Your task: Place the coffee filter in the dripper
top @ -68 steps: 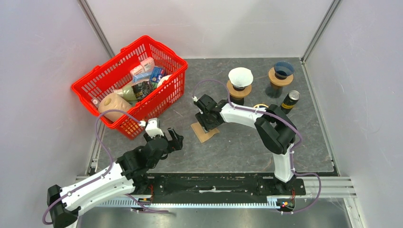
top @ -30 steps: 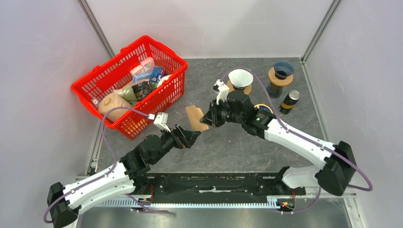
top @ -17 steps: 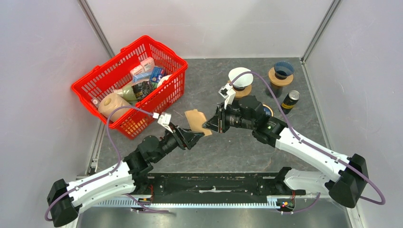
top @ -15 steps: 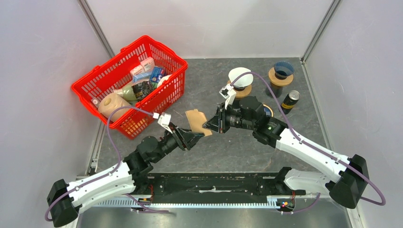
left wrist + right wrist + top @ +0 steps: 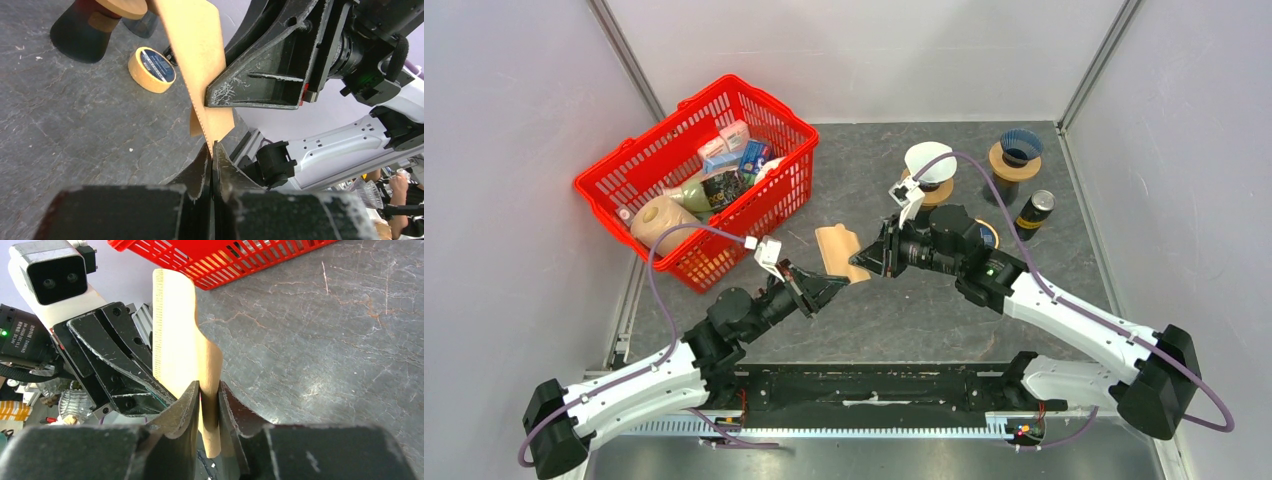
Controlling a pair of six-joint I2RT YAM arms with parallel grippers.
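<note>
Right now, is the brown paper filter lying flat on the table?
No, the filter hangs in the air, pinched in the left claw.

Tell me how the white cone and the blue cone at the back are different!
The white cone looks wider and pale inside; the blue cone looks smaller and dark inside. The white cone stands nearer the red basket, the blue cone nearer the can. Both sit on wooden rings atop dark stands.

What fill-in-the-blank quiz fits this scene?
Groceries sit in a ____ basket.
The left gripper and right gripper pinch the coffee filter, making ____ grips.
The dark can stands ____, not on its side.
Missing: red; two; upright.
</note>
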